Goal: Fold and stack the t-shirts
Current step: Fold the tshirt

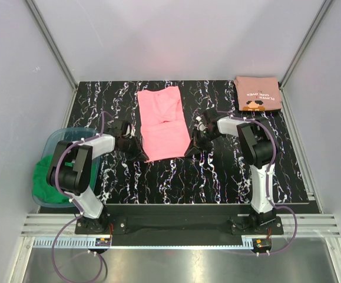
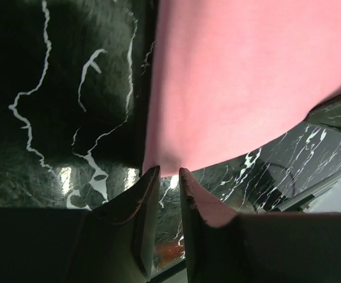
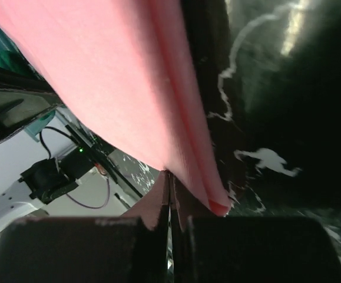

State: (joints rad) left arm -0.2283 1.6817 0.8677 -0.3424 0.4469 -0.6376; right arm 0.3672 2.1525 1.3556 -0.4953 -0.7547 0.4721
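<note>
A bright pink t-shirt lies folded into a long strip in the middle of the black marbled table. My left gripper sits at its near left corner. In the left wrist view the gripper has its jaws a narrow gap apart, with table showing between them and the pink hem just at the tips. My right gripper is at the near right corner. In the right wrist view it is shut, with the doubled pink edge running into its tips. A salmon t-shirt with white lettering lies folded at the far right corner.
A translucent blue bin holding green cloth stands on the table at its left edge, beside the left arm. Pale walls close in the table on three sides. Metal rails run along the near edge by the arm bases.
</note>
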